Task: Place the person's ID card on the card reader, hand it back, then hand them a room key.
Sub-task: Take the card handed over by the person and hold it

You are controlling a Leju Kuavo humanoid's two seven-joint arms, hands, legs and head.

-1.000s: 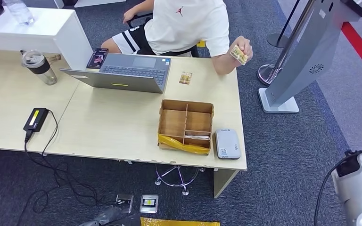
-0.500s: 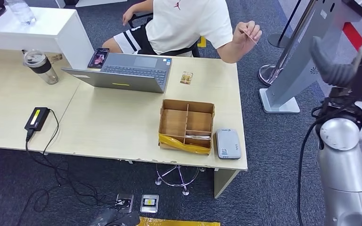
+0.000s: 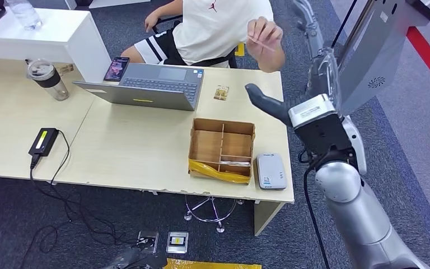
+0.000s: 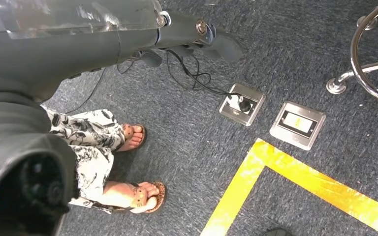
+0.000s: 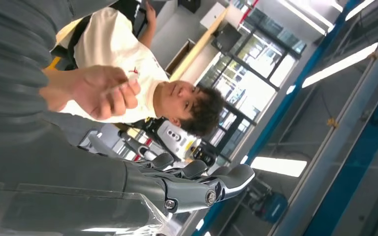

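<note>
Right robot hand (image 3: 308,61) raised over far right corner of surface (image 3: 117,145), thumb jutting out sideways, fingers stretched up and apart, nothing held. In right wrist view same robot hand (image 5: 197,184) extended, fingers apart, empty. ID card (image 3: 260,43) pinched in person's hand (image 3: 266,39), held up in the air above far edge of surface, near right robot hand but apart from it. In right wrist view person's hand (image 5: 106,91) held out, card edge barely visible. Card reader (image 3: 271,171) flat at near right corner of surface, just beside cardboard tray (image 3: 221,150). Tray split into compartments, yellow tape along near edge, flat light item (image 3: 235,163) lying in near right compartment, too small to tell what. Small card (image 3: 220,92) lying on surface just right of laptop (image 3: 145,85). Laptop open, facing person. Phone (image 3: 116,68) just beside laptop's far left corner. Lidded tumbler (image 3: 47,79) upright at left. Black adapter (image 3: 42,141) with cable near left front edge. Left robot hand (image 4: 192,39) hanging low over carpet, fingers stretched out, nothing in them. Floor sockets (image 4: 273,113) and yellow floor tape (image 4: 285,182) below, sandalled feet (image 4: 135,167) of a person standing close.
</note>
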